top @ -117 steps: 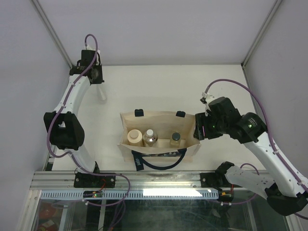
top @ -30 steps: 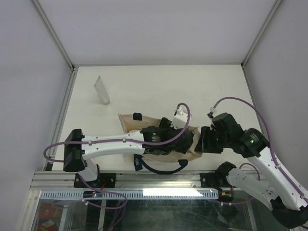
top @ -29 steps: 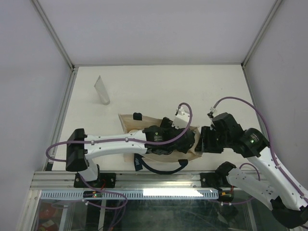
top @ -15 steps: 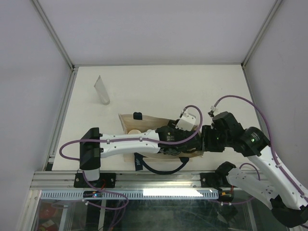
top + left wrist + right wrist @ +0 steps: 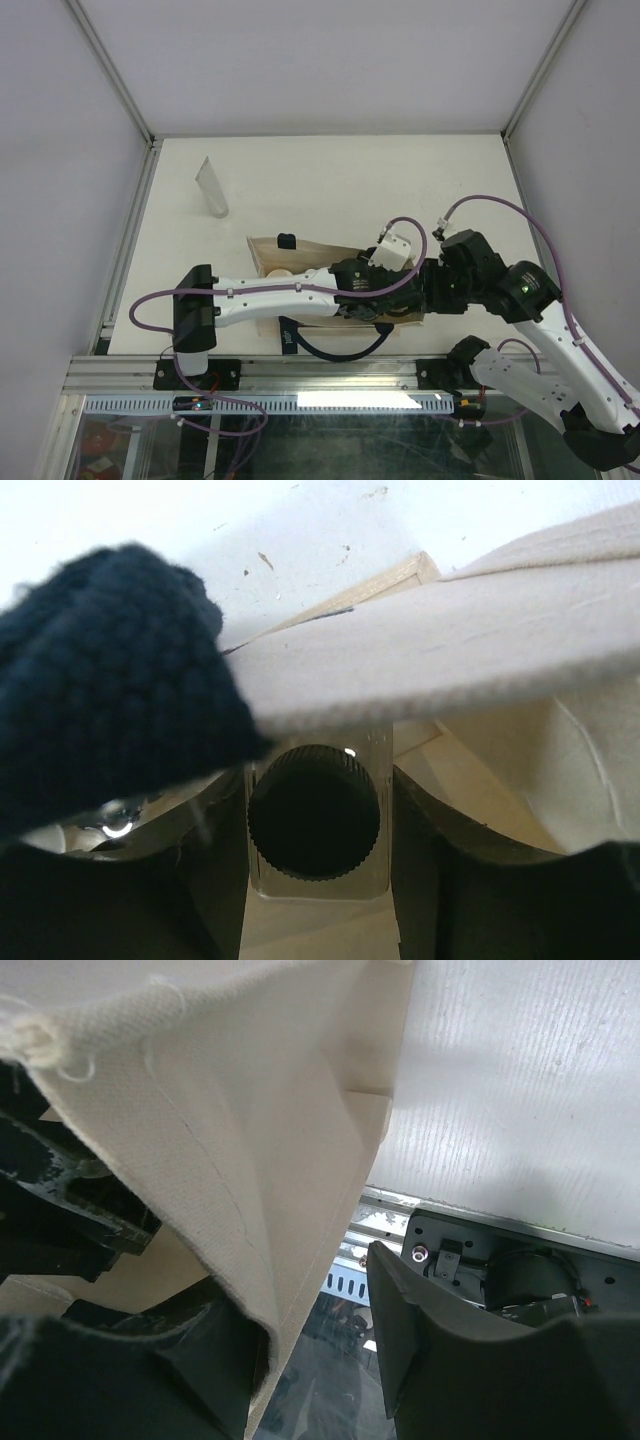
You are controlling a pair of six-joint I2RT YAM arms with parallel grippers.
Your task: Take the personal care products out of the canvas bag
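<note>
Robotics lab cell: bare white walls (image 5: 330, 60), aluminium rail (image 5: 330, 372), white table (image 5: 400, 180), left arm (image 5: 280, 290), right arm (image 5: 565, 335).

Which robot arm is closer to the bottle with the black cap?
Left. The left fingers sit on either side of the bottle, inside the bag. The right fingers straddle the bag's end wall, off to the side.

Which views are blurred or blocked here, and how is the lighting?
Left wrist: the navy strap is a close blur, the bottle cap sharper. Right wrist: bag cloth fills the left, weave crisp. Top: even light, soft shadows.
</note>
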